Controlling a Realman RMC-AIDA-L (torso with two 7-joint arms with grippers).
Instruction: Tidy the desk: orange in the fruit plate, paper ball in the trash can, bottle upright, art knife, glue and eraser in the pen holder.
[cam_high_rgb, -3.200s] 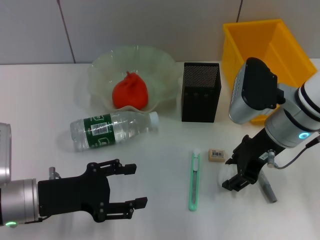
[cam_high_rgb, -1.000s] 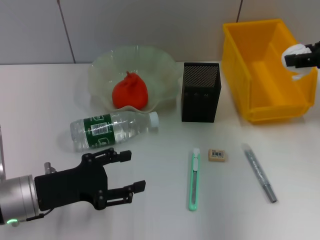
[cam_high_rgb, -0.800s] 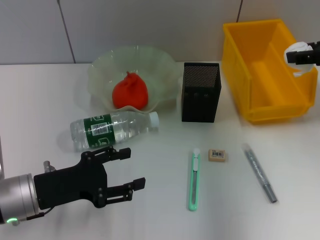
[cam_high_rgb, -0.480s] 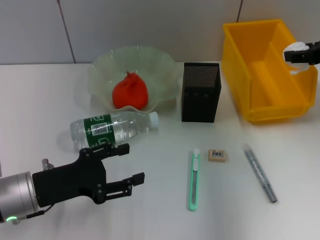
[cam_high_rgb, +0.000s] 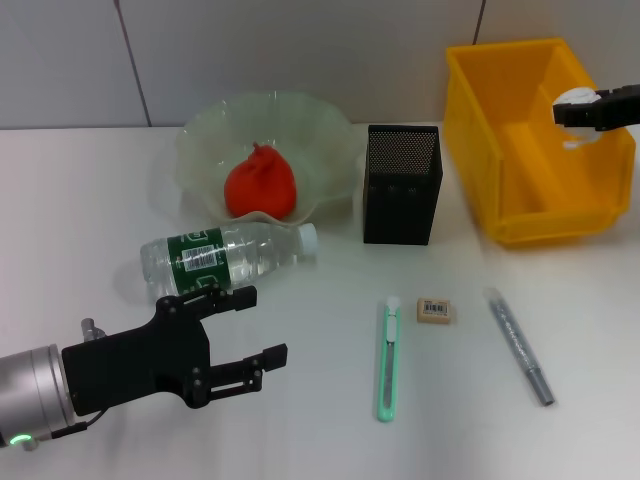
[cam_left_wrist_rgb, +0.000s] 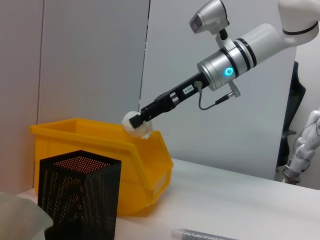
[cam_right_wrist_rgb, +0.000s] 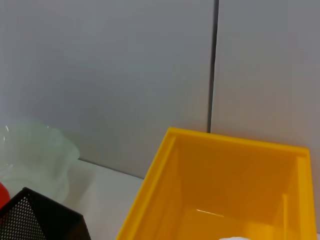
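The orange (cam_high_rgb: 260, 183) lies in the pale green fruit plate (cam_high_rgb: 205, 128). A clear bottle (cam_high_rgb: 225, 258) with a green label lies on its side in front of the plate. My left gripper (cam_high_rgb: 262, 325) is open, just short of the bottle. Over the yellow trash can (cam_high_rgb: 520, 160) my right gripper (cam_high_rgb: 585, 112) is shut on the white paper ball (cam_high_rgb: 574, 97); the left wrist view shows the paper ball (cam_left_wrist_rgb: 134, 125) above the can's rim. The green art knife (cam_high_rgb: 388, 360), the eraser (cam_high_rgb: 435, 310) and the grey glue stick (cam_high_rgb: 518, 345) lie on the table before the black mesh pen holder (cam_high_rgb: 402, 183).
The white table (cam_high_rgb: 80, 200) ends at a grey wall behind. The pen holder (cam_left_wrist_rgb: 80, 195) stands between plate and trash can (cam_left_wrist_rgb: 100, 145). In the right wrist view the trash can (cam_right_wrist_rgb: 225, 190) takes up the lower right of the frame, with the plate (cam_right_wrist_rgb: 30, 155) beside it.
My right gripper rose from the table by the glue and eraser to above the trash can, carrying the paper ball, then edged left. My left gripper crept toward the bottle.
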